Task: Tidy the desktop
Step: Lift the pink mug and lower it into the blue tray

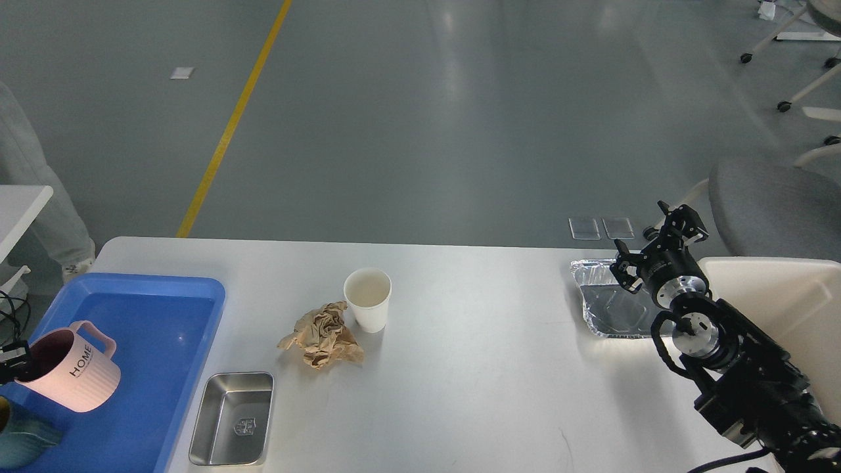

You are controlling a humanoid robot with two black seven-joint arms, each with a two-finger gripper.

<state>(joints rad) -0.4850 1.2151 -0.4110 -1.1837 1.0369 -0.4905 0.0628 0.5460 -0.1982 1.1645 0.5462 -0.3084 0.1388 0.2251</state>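
The white desktop carries a white paper cup, a crumpled brown paper ball touching its left side, a small steel pan and a foil tray. My left gripper shows only at the left edge, shut on the rim of a pink "HOME" mug. It holds the mug tilted low over the blue tray. My right gripper is open and empty above the foil tray's far right corner.
A teal object lies in the blue tray's near left corner, beside the mug. A cream bin stands at the right edge behind my right arm. A grey chair is beyond it. A person's leg is at far left.
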